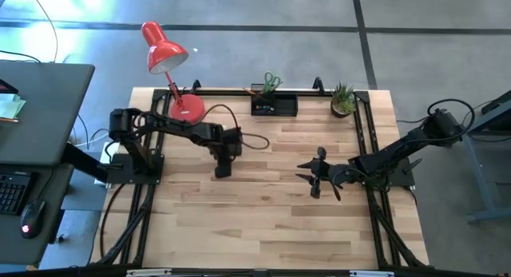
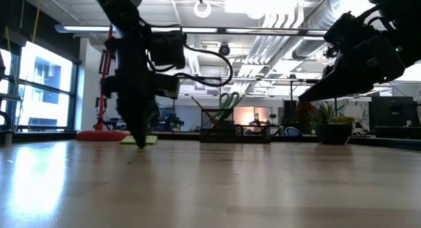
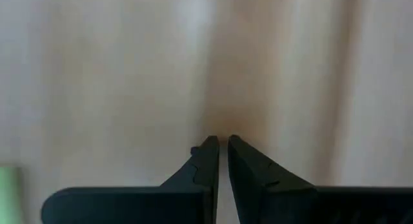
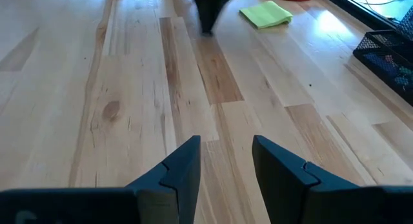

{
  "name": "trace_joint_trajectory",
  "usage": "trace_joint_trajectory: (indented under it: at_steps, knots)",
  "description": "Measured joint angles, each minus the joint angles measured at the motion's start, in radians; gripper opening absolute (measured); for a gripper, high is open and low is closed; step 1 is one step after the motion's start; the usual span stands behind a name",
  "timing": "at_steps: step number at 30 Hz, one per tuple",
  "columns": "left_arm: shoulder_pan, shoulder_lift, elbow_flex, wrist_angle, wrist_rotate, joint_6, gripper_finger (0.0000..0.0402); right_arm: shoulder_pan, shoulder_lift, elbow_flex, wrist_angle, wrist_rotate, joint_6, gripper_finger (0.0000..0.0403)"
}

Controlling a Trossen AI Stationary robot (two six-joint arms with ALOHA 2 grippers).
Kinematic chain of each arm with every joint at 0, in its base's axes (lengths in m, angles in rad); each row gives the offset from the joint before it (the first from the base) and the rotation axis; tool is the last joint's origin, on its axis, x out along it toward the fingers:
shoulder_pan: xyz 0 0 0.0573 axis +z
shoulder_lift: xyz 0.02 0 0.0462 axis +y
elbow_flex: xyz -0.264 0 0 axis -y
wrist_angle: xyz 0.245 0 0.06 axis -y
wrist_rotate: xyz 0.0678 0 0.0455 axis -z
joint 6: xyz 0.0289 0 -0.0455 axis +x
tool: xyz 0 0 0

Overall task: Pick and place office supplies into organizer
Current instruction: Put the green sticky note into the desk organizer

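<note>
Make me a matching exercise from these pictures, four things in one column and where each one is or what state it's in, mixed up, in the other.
1. left gripper
2. right gripper
3. sticky-note pad
4. scissors

A. standing in the organizer
B. flat on the table near the lamp base
C. open above bare wood
D. shut, fingertips down at the table

Pairs: 1-D, 2-C, 3-B, 4-A

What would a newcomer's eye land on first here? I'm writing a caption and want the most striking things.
The red desk lamp at the table's far left corner stands out most, its base beside the left arm. At the middle of the far edge sits the black organizer with green-handled scissors upright in it, a small potted plant to its right. The left gripper points down at bare wood, shut; the right gripper is open.
</note>
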Motion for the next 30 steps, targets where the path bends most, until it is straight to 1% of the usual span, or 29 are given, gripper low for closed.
trace_joint_trajectory:
  at_steps: [1,2,3,4,6,7,8,9,12,13,16,17,20,24,26,30]
  knots:
    - [-0.012,0.001,0.016,-0.047,-0.005,0.009,0.0019,0.0,0.0,0.0,0.0,0.0,0.0,0.0134]
    - [-0.024,0.002,0.034,-0.104,-0.046,0.018,0.0019,0.0,0.0,0.0,0.0,0.0,0.001,0.0134]
    - [-0.038,0.002,0.055,-0.161,-0.113,0.024,0.0019,0.0,0.0,0.0,0.0,0.002,0.004,0.0134]
    - [-0.05,0.002,0.074,-0.212,-0.202,0.028,0.0019,0.0,0.0,0.0,0.0,0.004,0.005,0.0134]
    - [-0.059,0.0,0.089,-0.281,-0.416,0.019,0.0019,0.0,0.0,0.0,0.001,0.006,0.007,0.0134]
    - [-0.058,0.001,0.089,-0.299,-0.505,0.002,0.0019,0.0,0.0,0.0,0.001,0.005,0.008,0.0134]
    - [-0.051,0.001,0.089,-0.302,-0.558,-0.014,0.0019,0.0,0.0,0.0,0.002,0.006,0.009,0.0134]
    - [-0.035,0.0,0.09,-0.301,-0.576,-0.024,0.0019,0.0,0.0,0.0,0.003,0.005,0.015,0.0134]
    - [0.02,0.0,0.09,-0.301,-0.537,-0.031,0.0019,0.0,0.0,0.0,0.0,0.005,0.033,0.0134]
    - [0.039,0.0,0.09,-0.298,-0.541,-0.032,0.0019,0.0,0.0,0.0,-0.001,0.005,0.034,0.0134]
    - [0.098,0.0,0.09,-0.27,-0.594,-0.038,0.0019,0.0,0.0,0.0,-0.003,0.005,0.038,0.0134]
    - [0.123,-0.001,0.09,-0.251,-0.591,-0.026,0.0019,0.0,0.0,0.0,-0.004,0.004,0.038,0.0134]
    - [0.192,0.002,0.071,-0.144,-0.503,0.037,0.0019,0.0,0.0,0.0,-0.01,0.004,0.042,0.0134]
    - [0.268,0.001,0.029,-0.051,-0.338,0.064,0.0019,0.0,0.0,0.0,-0.02,0.003,0.045,0.0134]
    - [0.282,-0.002,0.011,-0.027,-0.277,0.064,0.0019,0.0,0.0,0.0,-0.024,0.003,0.046,0.0134]
    - [0.255,-0.002,-0.005,-0.022,-0.229,0.063,0.0019,0.0,0.0,0.0,-0.023,0.01,0.045,0.0134]
